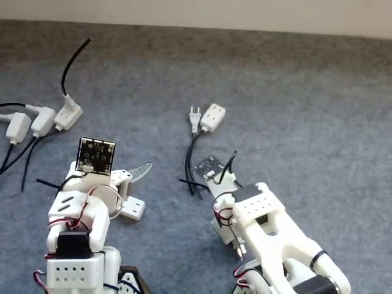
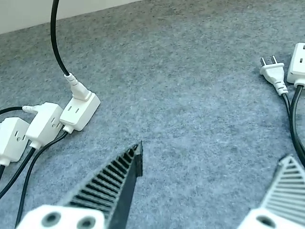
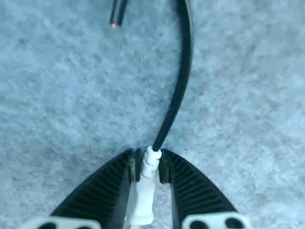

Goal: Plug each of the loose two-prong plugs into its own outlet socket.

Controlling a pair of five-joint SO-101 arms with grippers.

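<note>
Right gripper (image 3: 148, 157) clamps a white plug (image 3: 142, 195) near centre, its black cord (image 3: 178, 86) curling away. Left gripper (image 2: 213, 153) gapes wide over the grey mat (image 1: 294, 92). A second plug (image 1: 195, 116) lies just beside a socket (image 1: 213, 116) farther off, with three sockets (image 1: 43, 120) at far left.

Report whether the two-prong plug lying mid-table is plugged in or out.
Out. The plug lies on the carpet beside the socket block, with both prongs bare and nothing around them.
</note>
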